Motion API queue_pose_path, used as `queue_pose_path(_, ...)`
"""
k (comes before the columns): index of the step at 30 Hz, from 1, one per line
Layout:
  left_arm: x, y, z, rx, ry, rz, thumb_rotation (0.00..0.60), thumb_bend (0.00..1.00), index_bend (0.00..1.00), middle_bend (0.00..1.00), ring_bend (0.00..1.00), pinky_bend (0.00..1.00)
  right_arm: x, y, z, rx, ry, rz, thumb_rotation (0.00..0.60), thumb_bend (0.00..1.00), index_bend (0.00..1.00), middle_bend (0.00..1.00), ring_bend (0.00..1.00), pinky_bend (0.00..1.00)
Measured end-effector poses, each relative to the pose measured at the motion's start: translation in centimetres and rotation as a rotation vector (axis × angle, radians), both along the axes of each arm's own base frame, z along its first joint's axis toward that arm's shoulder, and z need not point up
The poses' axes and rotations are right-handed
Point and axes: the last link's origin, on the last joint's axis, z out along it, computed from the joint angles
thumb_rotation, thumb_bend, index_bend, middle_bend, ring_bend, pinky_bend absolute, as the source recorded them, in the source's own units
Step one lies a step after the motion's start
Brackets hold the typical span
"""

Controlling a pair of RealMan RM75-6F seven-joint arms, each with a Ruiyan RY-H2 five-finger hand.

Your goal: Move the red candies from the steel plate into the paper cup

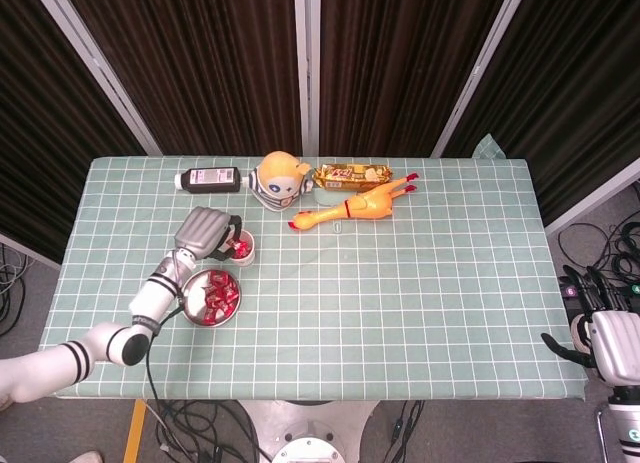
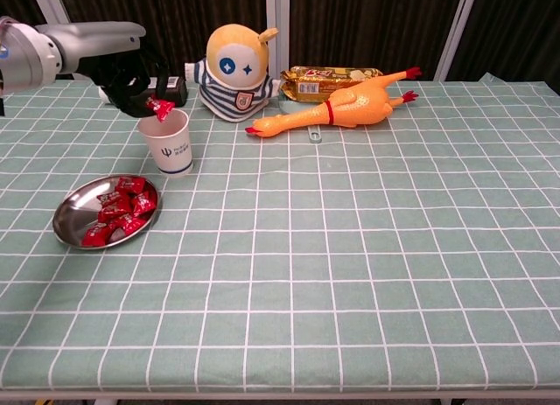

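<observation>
A steel plate (image 1: 190, 298) (image 2: 70, 214) with several red candies (image 1: 216, 299) (image 2: 120, 211) lies near the table's left front. Behind it stands the white paper cup (image 2: 169, 143) (image 1: 242, 251), with red candy inside as the head view shows. My left hand (image 1: 205, 232) (image 2: 131, 80) hovers over the cup's rim and pinches one red candy (image 2: 160, 108) just above the cup mouth. My right hand (image 1: 602, 335) hangs off the table's right edge with fingers apart, holding nothing.
Along the back stand a dark bottle (image 1: 209, 179), a round yellow plush doll (image 1: 278, 179) (image 2: 232, 73), a snack packet (image 1: 352, 174) and a rubber chicken (image 1: 352, 207) (image 2: 341, 108). A green checked cloth (image 2: 367, 274) covers the table.
</observation>
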Motion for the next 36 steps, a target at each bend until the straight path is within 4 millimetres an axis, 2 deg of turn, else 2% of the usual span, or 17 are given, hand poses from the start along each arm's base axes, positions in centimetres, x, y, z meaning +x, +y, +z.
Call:
queue_pose_path(3, -0.1, 0.3, -0.4, -0.009, 0.031, 0.015, 0.600, 0.34, 0.53, 0.90, 0.84, 0.98, -0.1, 0.1, 0.1, -0.003, 0.000, -0.004, 0.600, 0.08, 0.04, 0.21, 0.01, 0.15)
queue_pose_path(6, 0.0, 0.1, -0.7, -0.026, 0.019, 0.034, 0.600, 0.34, 0.42, 0.90, 0.84, 0.98, -0.2, 0.0, 0.0, -0.001, -0.001, -0.006, 0.600, 0.08, 0.04, 0.21, 0.01, 0.15)
queue_pose_path(11, 0.1, -0.3, -0.5, -0.024, -0.002, 0.029, 0.600, 0.34, 0.36, 0.90, 0.84, 0.98, 0.0, -0.1, -0.1, 0.001, -0.004, 0.004, 0.600, 0.08, 0.04, 0.21, 0.01, 0.15)
queue_pose_path(16, -0.5, -1.6, 0.8, 0.028, -0.049, 0.010, 0.600, 0.33, 0.36, 0.89, 0.84, 0.98, 0.1, -0.2, 0.1, -0.002, -0.001, 0.011, 0.600, 0.08, 0.04, 0.21, 0.01, 0.15)
queue_pose_path(24, -4.5, -6.8, 2.8, 0.057, -0.084, -0.017, 0.600, 0.33, 0.43, 0.89, 0.83, 0.98, 0.1, -0.2, 0.0, 0.005, -0.004, 0.013, 0.600, 0.08, 0.04, 0.21, 0.01, 0.15)
queue_pose_path(26, -5.4, -7.9, 2.6, 0.033, -0.067, -0.011, 0.600, 0.33, 0.44, 0.89, 0.83, 0.98, 0.2, -0.2, -0.1, 0.009, -0.003, 0.017, 0.600, 0.08, 0.04, 0.21, 0.01, 0.15)
queue_pose_path(29, -6.0, -8.4, 1.9, -0.012, -0.040, -0.002, 0.600, 0.34, 0.45, 0.89, 0.83, 0.98, 0.3, -0.2, -0.2, 0.012, -0.004, 0.023, 0.600, 0.08, 0.04, 0.21, 0.01, 0.15)
queue_pose_path(36, -7.5, -9.5, -0.8, -0.132, 0.054, 0.025, 0.600, 0.35, 0.45, 0.89, 0.83, 0.98, 0.2, 0.0, 0.0, 0.004, -0.001, 0.018, 0.600, 0.08, 0.04, 0.21, 0.01, 0.15)
